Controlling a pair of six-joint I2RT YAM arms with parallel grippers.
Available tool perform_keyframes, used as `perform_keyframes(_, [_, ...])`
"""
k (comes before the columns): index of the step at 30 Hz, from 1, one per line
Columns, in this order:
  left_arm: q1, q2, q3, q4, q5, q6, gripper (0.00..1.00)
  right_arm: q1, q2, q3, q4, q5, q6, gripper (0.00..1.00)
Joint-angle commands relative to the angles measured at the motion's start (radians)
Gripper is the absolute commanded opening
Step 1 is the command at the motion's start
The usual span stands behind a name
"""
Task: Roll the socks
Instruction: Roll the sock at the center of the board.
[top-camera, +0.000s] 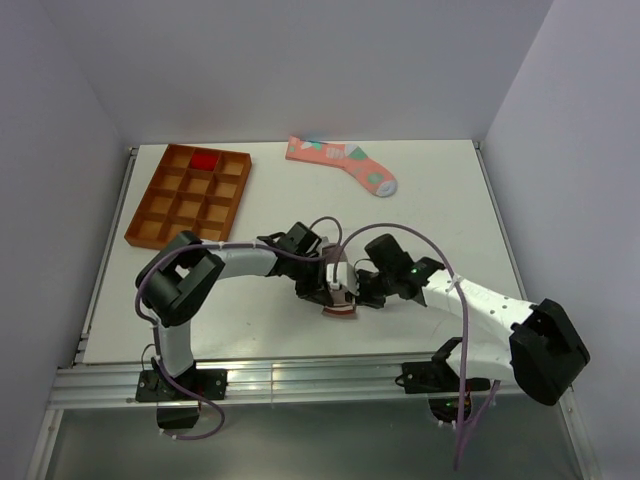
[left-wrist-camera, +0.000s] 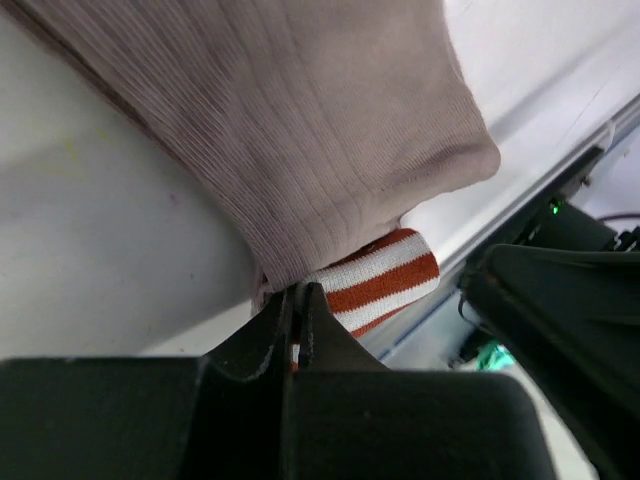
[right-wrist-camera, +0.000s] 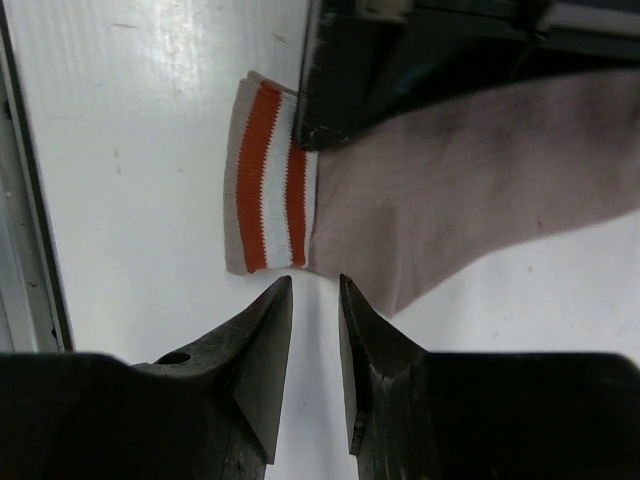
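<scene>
The grey-brown sock (top-camera: 340, 307) with a maroon-and-white striped cuff lies near the table's front middle, folded over on itself. My left gripper (left-wrist-camera: 297, 300) is shut on it beside the cuff (left-wrist-camera: 385, 275), with striped fabric pinched between the jaws. My right gripper (right-wrist-camera: 315, 285) is open a little and empty, its tips just short of the cuff (right-wrist-camera: 265, 180) and the sock's body (right-wrist-camera: 450, 190). In the top view both grippers, left (top-camera: 328, 287) and right (top-camera: 358, 292), meet over this sock. The salmon-pink sock (top-camera: 340, 163) lies flat at the back. The red sock (top-camera: 205, 160) sits in a tray compartment.
A brown compartment tray (top-camera: 146, 200) stands at the back left. The table's front metal rail (top-camera: 300, 378) runs just below the grippers. The left gripper's black body (right-wrist-camera: 400, 60) fills the top of the right wrist view.
</scene>
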Motion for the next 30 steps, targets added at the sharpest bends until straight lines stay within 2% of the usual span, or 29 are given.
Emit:
perform_keyframes(1, [0.002,0.043,0.017,-0.141,0.059,0.008,0.0,0.064,-0.025,-0.026,0.106,0.058,-0.004,0.33])
perform_keyframes(10, [0.005,0.07,0.097,-0.21,0.05,0.022,0.0,0.21,-0.013,-0.043,0.112,0.102,0.025,0.38])
perform_keyframes(17, [0.006,0.093,0.093,-0.187,0.062,0.01,0.0,0.247,0.028,-0.002,0.058,0.093,0.031,0.37])
perform_keyframes(30, [0.008,0.1,0.09,-0.154,0.094,-0.009,0.0,0.273,0.122,-0.028,0.066,0.116,0.037,0.36])
